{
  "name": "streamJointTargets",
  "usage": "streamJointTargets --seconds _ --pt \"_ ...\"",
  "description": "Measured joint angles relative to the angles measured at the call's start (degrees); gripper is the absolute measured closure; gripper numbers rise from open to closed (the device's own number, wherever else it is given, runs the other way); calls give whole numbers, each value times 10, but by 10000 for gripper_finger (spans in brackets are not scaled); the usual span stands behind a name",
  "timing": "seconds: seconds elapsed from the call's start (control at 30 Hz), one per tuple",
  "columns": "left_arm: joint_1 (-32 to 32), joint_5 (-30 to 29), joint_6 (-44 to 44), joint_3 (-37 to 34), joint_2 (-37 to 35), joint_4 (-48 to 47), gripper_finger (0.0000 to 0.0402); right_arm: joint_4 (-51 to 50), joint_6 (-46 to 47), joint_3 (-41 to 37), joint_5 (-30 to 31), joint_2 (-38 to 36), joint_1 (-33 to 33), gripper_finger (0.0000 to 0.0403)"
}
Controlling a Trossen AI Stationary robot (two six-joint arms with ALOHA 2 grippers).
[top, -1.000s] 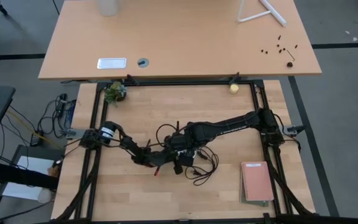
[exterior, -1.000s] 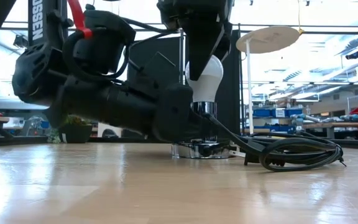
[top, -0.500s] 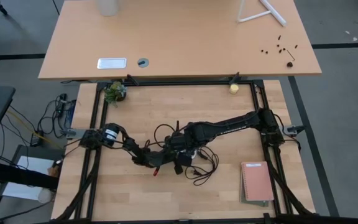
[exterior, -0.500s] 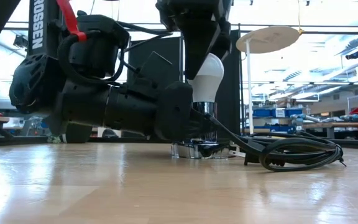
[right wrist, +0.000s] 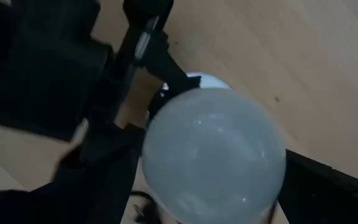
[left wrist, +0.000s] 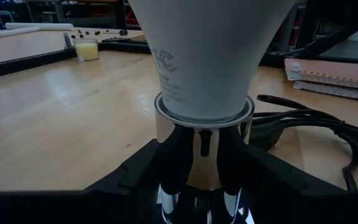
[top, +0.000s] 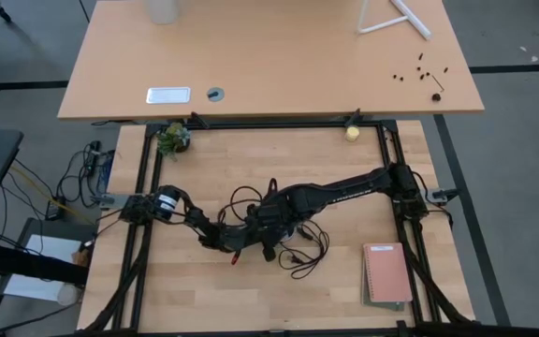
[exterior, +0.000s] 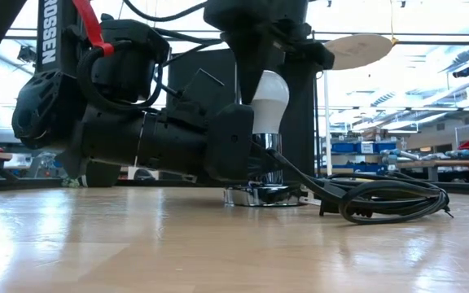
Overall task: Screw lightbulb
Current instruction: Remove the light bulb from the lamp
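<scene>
Wooden worktop [exterior: 137,244] carries the socket [left wrist: 202,155], clamped by my left jaws; right jaws grasp the lightbulb [exterior: 269,98]. I should turn it gently, keeping it upright.

Over the last second the right end effector [exterior: 260,61] has turned about the lightbulb [exterior: 268,102], so a dark part of it now juts out toward the pale disc lamp [exterior: 357,50] behind. From above, the right arm's wrist has turned. The left end effector [exterior: 243,155] has narrowed a little around the chrome socket [left wrist: 202,155].
</scene>
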Motion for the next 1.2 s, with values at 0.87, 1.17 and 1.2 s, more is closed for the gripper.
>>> streamJointTargets --seconds 0.87,1.17,1.2 --pt "-4 1 0 0 0 -5 208 68 139 -62 13 0 -5 55" --pt "-3 1 0 0 0 -6 208 78 106 -62 12 0 -14 57" --pt "-4 1 0 0 0 -7 208 78 104 -62 9 0 -14 59"
